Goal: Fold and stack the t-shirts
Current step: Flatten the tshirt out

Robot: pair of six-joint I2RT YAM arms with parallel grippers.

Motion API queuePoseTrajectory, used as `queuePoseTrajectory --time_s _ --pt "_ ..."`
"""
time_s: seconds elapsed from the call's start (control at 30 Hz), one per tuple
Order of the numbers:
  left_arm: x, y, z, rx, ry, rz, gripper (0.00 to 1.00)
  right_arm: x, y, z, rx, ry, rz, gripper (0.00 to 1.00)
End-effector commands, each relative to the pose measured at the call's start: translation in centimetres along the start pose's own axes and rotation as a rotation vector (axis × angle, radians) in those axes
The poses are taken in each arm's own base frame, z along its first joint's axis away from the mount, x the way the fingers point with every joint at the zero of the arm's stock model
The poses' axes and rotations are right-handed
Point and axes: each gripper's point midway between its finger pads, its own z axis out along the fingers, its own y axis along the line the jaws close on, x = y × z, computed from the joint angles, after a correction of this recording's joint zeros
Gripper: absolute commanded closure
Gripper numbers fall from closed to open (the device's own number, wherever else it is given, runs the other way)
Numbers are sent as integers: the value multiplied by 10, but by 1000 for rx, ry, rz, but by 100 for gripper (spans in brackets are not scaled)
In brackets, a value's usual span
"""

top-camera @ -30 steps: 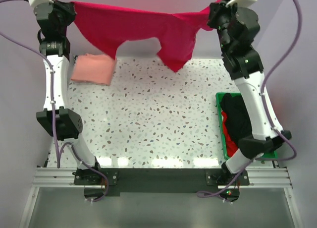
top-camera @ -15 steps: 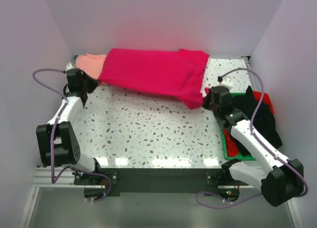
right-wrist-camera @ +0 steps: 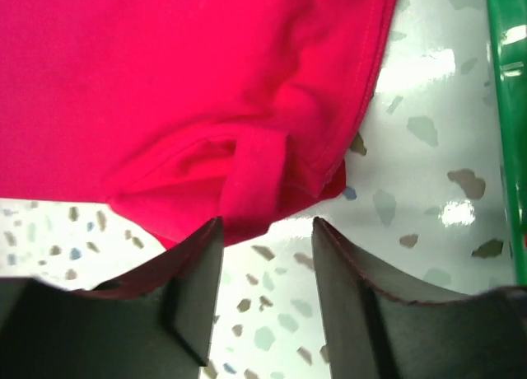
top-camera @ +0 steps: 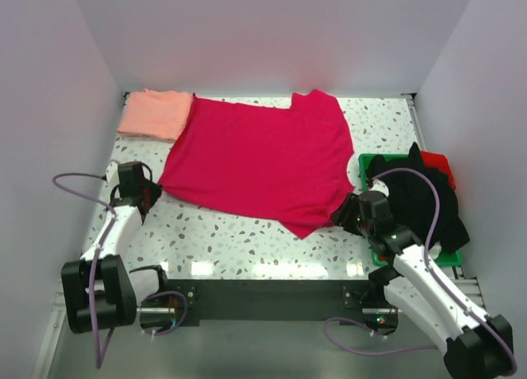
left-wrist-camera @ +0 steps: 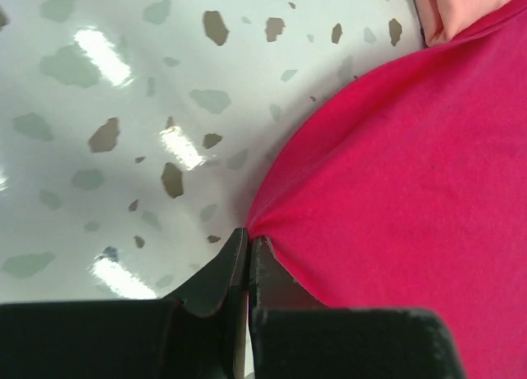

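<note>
The crimson-red t-shirt [top-camera: 263,161] lies spread flat across the middle of the table, its far left edge overlapping the folded salmon-pink t-shirt [top-camera: 153,114] in the back left corner. My left gripper [top-camera: 155,194] is low at the red shirt's near left corner and shut on it. In the left wrist view the red t-shirt [left-wrist-camera: 395,165] puckers where the left gripper [left-wrist-camera: 248,236] pinches it. My right gripper [top-camera: 341,217] is open beside the near right corner. From the right wrist, the rumpled hem of the red t-shirt [right-wrist-camera: 247,173] lies loose just beyond the right gripper [right-wrist-camera: 265,224].
A green tray [top-camera: 363,161] stands at the right edge of the table, filled with dark and red clothes [top-camera: 420,199]. Its rim [right-wrist-camera: 504,107] shows just right of my right gripper. White walls close in the table on three sides.
Both arms came down from holding the red shirt aloft and drew it toward the near side, laying it flat. The right gripper opened and let go of its corner.
</note>
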Motion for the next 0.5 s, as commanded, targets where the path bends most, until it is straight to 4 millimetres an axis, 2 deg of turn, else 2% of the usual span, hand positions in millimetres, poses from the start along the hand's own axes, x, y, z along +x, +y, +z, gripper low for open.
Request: queuePoseTrajectory --time_s 0.0,0.03,0.07,0.13,0.37,0.47 --pt "-4 36 -8 -114 -81 -43 100 5 0 -18 -31 2 46 46" --pt "-7 36 -13 -108 -102 -46 100 0 3 -25 -56 -29 54 42" --pt "-5 44 -14 -126 -106 -41 99 -1 4 -27 -62 -38 62 40" --pt "-4 46 -16 -124 -112 -34 99 -4 2 -28 -51 -48 67 39" --pt "3 42 -14 -101 -73 -20 99 15 -9 -8 22 30 64 39" --pt "2 41 -14 -96 -75 -7 99 16 -7 0 24 32 79 40"
